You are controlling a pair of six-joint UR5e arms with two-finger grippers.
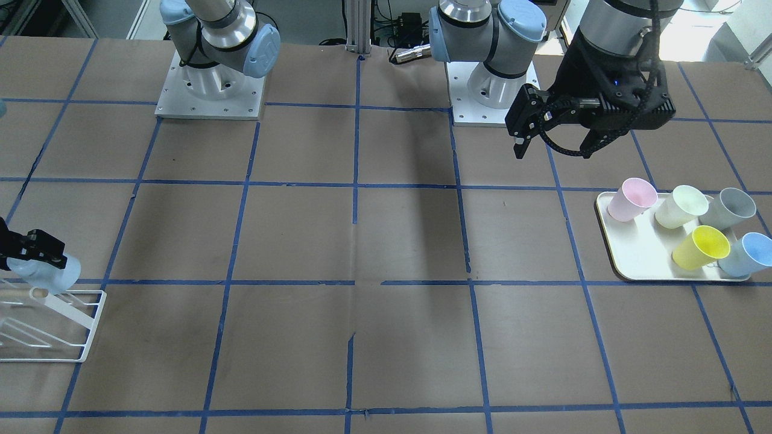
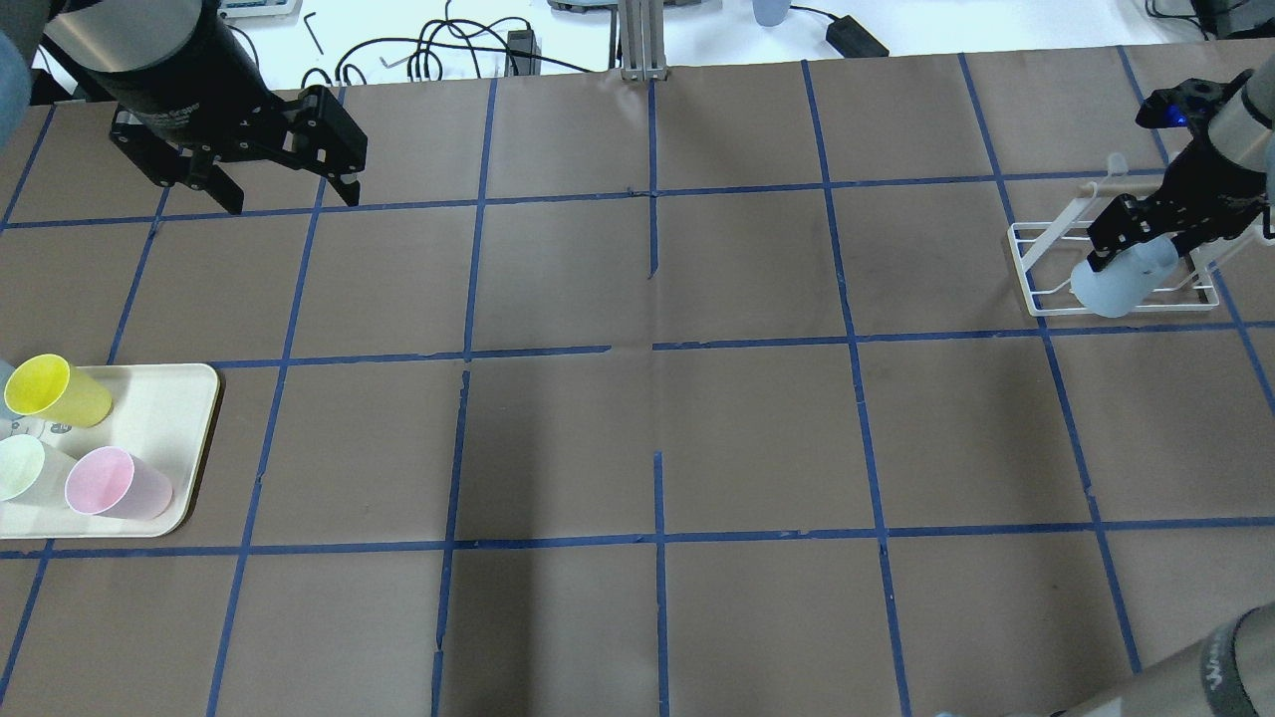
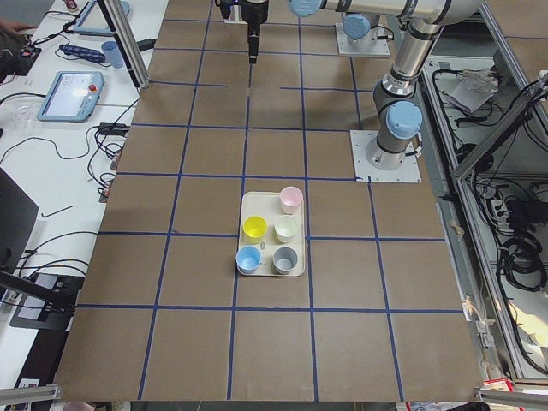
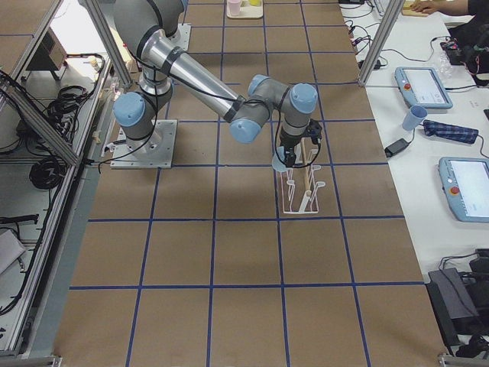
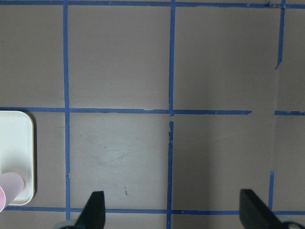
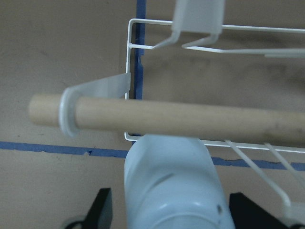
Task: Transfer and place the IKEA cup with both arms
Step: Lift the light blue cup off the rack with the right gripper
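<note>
Now shows the IKEA cup [image 2: 1116, 281] tilted, between the right gripper's still-open, closing fingers on the white wire rack [image 2: 1036, 271] at the right, presumably to grasp it and lift it off the rack, and the left gripper [image 2: 291, 202] spread and empty at far left, out of the way.

A brown paper-covered tabletop [image 2: 757, 448] carries a grid of blue tape lines [image 2: 652, 149]. Beyond its far edge runs a white workbench [image 2: 717, 30] strewn with black cables [image 2: 448, 45].
</note>
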